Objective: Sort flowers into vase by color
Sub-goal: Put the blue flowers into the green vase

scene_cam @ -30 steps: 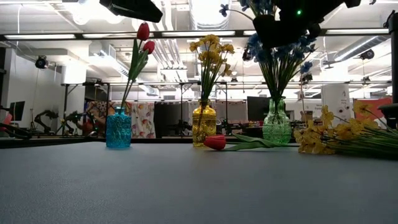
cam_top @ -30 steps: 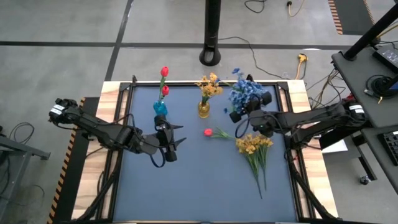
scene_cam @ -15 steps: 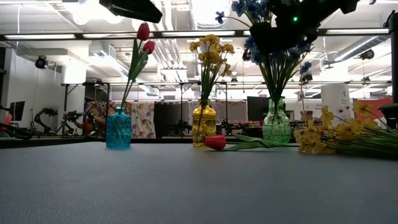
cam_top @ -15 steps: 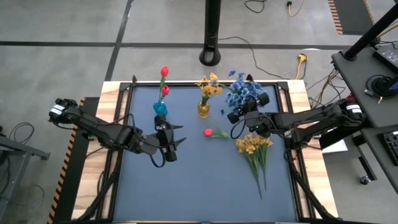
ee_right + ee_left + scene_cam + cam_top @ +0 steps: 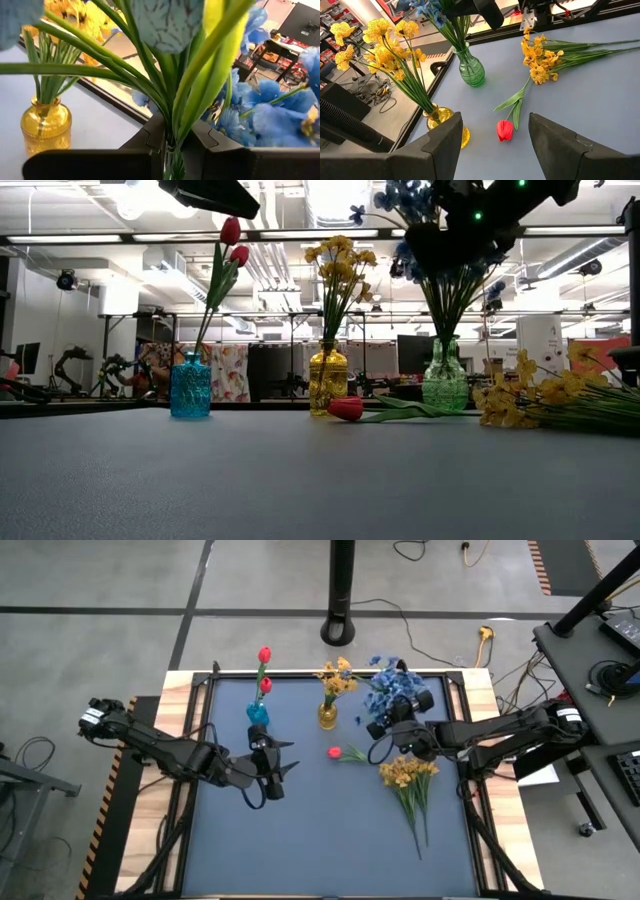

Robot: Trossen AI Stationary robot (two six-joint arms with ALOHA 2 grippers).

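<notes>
Blue flowers [image 5: 393, 690] stand over the green vase [image 5: 444, 385], their stems running into its neck, with my right gripper [image 5: 170, 145] shut on them above the vase [image 5: 388, 725]. Two red flowers [image 5: 264, 670] stand in the blue vase [image 5: 190, 388], and yellow flowers [image 5: 337, 675] in the yellow vase [image 5: 328, 380]. One red flower [image 5: 504, 130] lies on the mat on its side. A bunch of yellow flowers [image 5: 405, 772] lies to its right. My left gripper [image 5: 276, 766] hovers open, left of the red flower. My right gripper pinches several green stems [image 5: 172, 127] of the blue flowers between its two fingers, below the blossoms. The fingers come nearly level from the table's right and lie across the stems. The bunch stands upright, its lower stems [image 5: 445, 315] in the green vase's neck.
The three vases stand in a row near the mat's far edge [image 5: 330, 678]. Raised black rails [image 5: 205, 700] frame the mat. The mat's near half [image 5: 320, 840] holds only the ends of the yellow bunch's stems [image 5: 420, 835]. A lamp pole base [image 5: 340, 632] stands on the floor beyond.
The blue blossoms in my right gripper's hold have dipped a little, while the stems stay in the green vase's neck.
</notes>
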